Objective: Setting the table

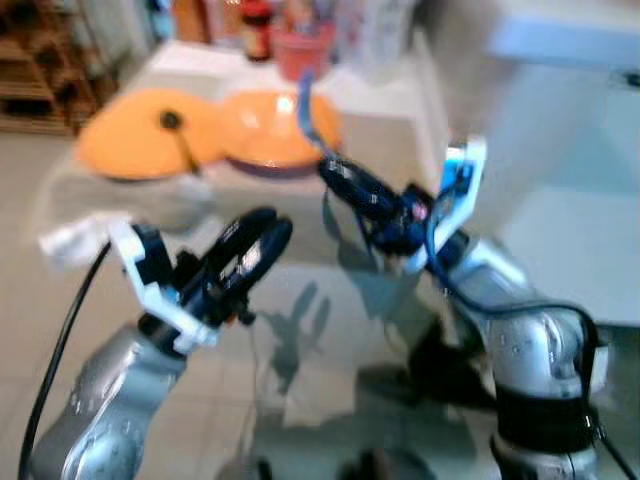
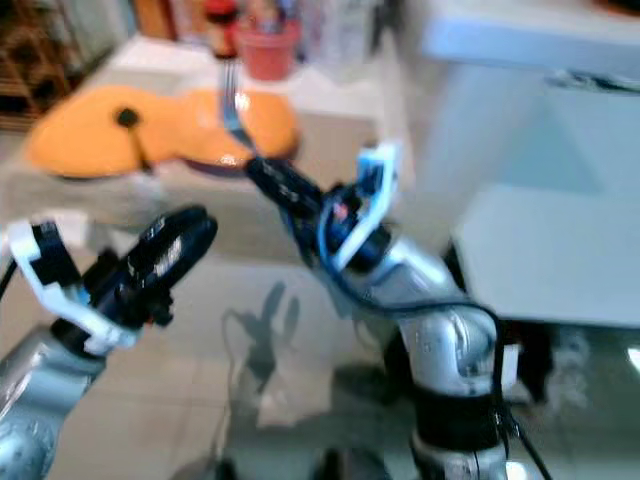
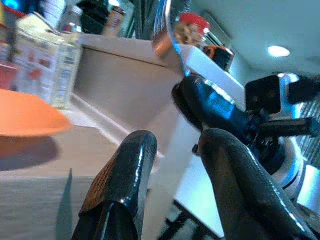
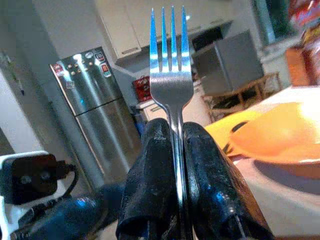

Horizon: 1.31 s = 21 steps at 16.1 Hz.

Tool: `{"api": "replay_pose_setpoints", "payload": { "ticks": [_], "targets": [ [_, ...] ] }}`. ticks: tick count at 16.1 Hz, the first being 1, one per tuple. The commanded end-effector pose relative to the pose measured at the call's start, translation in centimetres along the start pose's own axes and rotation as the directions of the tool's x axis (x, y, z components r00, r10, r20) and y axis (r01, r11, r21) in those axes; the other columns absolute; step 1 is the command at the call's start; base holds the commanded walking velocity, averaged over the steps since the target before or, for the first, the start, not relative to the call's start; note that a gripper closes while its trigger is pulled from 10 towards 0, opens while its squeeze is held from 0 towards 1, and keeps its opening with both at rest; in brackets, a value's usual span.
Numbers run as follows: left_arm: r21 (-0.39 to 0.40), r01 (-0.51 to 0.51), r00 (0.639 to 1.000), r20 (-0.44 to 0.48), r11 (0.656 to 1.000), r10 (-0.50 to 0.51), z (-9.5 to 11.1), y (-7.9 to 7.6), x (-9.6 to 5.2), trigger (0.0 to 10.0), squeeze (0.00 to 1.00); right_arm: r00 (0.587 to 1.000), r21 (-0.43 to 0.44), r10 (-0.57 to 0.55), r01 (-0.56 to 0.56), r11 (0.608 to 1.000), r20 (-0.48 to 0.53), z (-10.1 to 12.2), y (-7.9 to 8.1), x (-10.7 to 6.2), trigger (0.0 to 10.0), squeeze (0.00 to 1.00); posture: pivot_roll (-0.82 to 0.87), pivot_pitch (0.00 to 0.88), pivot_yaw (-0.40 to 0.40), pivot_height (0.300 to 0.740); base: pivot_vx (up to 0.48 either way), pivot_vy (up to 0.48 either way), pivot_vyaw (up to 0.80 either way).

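Right hand (image 4: 177,165) gripping one fork (image 4: 171,75)

steel fridge (image 4: 95,115) against the wall, carton (image 3: 47,62) on the counter, wooden shelving (image 1: 35,65) nearby

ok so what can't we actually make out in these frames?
- Items at the table's far end: head views are motion-blurred, so they read as red and pink shapes only.
- Fork handle: right wrist view, hidden between the right gripper fingers.
- Carton print: left wrist view, too blurred to read.
- Orange bowl: cut off by the frame edge there.
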State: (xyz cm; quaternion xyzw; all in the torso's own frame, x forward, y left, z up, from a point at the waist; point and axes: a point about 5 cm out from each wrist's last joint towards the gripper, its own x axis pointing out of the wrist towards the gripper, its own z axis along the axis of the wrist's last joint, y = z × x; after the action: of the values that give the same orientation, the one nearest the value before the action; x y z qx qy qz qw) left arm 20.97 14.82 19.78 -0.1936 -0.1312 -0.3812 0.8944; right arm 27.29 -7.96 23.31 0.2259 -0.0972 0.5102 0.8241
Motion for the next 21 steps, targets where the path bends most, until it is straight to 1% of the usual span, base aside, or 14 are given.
{"api": "replay_pose_setpoints", "payload": {
  "ticks": [1, 6, 7, 8, 9, 12, 13, 14, 15, 16, 18, 19, 20, 21],
  "targets": [
    [-0.014, 0.007, 1.0, -0.003, 1.0, -0.007, -0.1, -0.2, 0.0, 10.0, 0.0, 0.999, -0.039, -0.033, 0.033, 0.999, 0.013, 0.5, -0.3, -0.4, 10.0, 0.0, -0.08, 0.129, 0.017, 0.74, 0.0, -0.424, 0.0],
    [-0.03, -0.002, 1.0, -0.02, 1.0, 0.002, -0.5, 0.1, -0.5, 10.0, 0.0, 0.993, -0.063, -0.12, 0.12, 0.991, -0.005, 0.1, -1.5, -0.8, 10.0, 0.0, -0.08, 0.131, 0.019, 0.74, 0.0, -0.424, 0.0],
    [-0.028, -0.01, 0.999, -0.053, 1.0, 0.009, -1.1, 0.3, -0.8, 10.0, 0.0, 0.971, -0.122, -0.234, 0.227, 0.966, -0.045, -0.5, -2.9, -1.2, 10.0, 0.0, -0.08, 0.13, 0.018, 0.74, 0.0, -0.42, 0.0],
    [-0.027, -0.023, 0.998, -0.067, 0.999, 0.021, -1.5, 0.5, -0.9, 10.0, 0.0, 0.953, -0.157, -0.297, 0.285, 0.946, -0.062, -0.8, -3.7, -1.5, 10.0, 0.0, -0.08, 0.129, 0.018, 0.74, 0.0, -0.424, 0.0],
    [-0.016, -0.053, 0.995, -0.09, 0.998, 0.052, -2.1, 0.9, -0.9, 10.0, 0.0, 0.911, -0.215, -0.404, 0.38, 0.9, -0.082, -1.1, -5.1, -2.0, 10.0, 0.0, -0.08, 0.127, 0.016, 0.74, 0.0, -0.424, 0.0],
    [-0.006, -0.084, 0.992, -0.095, 0.996, 0.083, -2.7, 1.3, -0.6, 10.0, 0.0, 0.85, -0.279, -0.518, 0.478, 0.833, -0.091, -1.4, -6.5, -2.8, 10.0, 0.0, -0.08, 0.124, 0.013, 0.74, 0.0, -0.424, 0.0],
    [0.024, -0.108, 0.988, -0.106, 0.994, 0.11, -3.2, 1.6, -0.1, 10.0, 0.0, 0.792, -0.327, -0.604, 0.55, 0.769, -0.088, -1.6, -7.7, -3.6, 10.0, 0.0, -0.08, 0.119, 0.012, 0.74, 0.0, -0.424, 0.0],
    [0.042, -0.119, 0.986, -0.111, 0.992, 0.123, -3.5, 1.7, 0.2, 10.0, 0.0, 0.769, -0.355, -0.633, 0.571, 0.74, -0.083, -1.7, -8.1, -3.8, 10.0, 0.0, -0.08, 0.117, 0.011, 0.74, 0.0, -0.424, 0.0],
    [0.082, -0.179, 0.978, -0.097, 0.98, 0.187, -3.8, 2.3, 0.8, 10.0, 0.0, 0.737, -0.385, -0.672, 0.6, 0.701, -0.074, -1.9, -8.7, -4.1, 10.0, 0.0, -0.08, 0.115, 0.012, 0.74, 0.0, -0.42, 0.0],
    [0.096, -0.22, 0.971, -0.076, 0.971, 0.227, -3.8, 2.7, 1.2, 10.0, 0.0, 0.713, -0.413, -0.698, 0.616, 0.671, -0.068, -2.0, -9.0, -4.2, 10.0, 0.0, -0.09, 0.113, 0.011, 0.74, 0.0, -0.416, 0.0],
    [0.086, -0.23, 0.971, -0.054, 0.969, 0.235, -3.7, 2.6, 1.6, 10.0, 0.0, 0.693, -0.441, -0.717, 0.623, 0.645, -0.07, -2.3, -9.2, -4.3, 10.0, 0.0, -0.08, 0.113, 0.011, 0.74, 0.0, -0.412, 0.0],
    [0.147, -0.281, 0.953, -0.072, 0.948, 0.294, -3.9, 3.0, 2.0, 10.0, 0.0, 0.664, -0.448, -0.745, 0.65, 0.613, -0.056, -2.3, -9.5, -4.5, 10.0, 0.0, -0.08, 0.116, 0.011, 0.74, 0.0, 0.0, 0.0],
    [0.186, -0.308, 0.941, -0.086, 0.933, 0.328, -4.0, 3.3, 2.2, 10.0, 0.0, 0.651, -0.452, -0.758, 0.663, 0.597, -0.047, -2.2, -9.7, -4.6, 10.0, 0.0, -0.08, 0.116, 0.011, 0.74, 0.0, 0.0, 0.0],
    [0.257, -0.367, 0.914, -0.079, 0.894, 0.398, -4.2, 4.0, 2.0, 10.0, 0.0, 0.623, -0.463, -0.781, 0.677, 0.572, -0.055, -2.3, -10.1, -4.7, 10.0, 0.0, -0.08, 0.121, 0.013, 0.74, 0.0, 0.0, -0.8]
  ]
}}
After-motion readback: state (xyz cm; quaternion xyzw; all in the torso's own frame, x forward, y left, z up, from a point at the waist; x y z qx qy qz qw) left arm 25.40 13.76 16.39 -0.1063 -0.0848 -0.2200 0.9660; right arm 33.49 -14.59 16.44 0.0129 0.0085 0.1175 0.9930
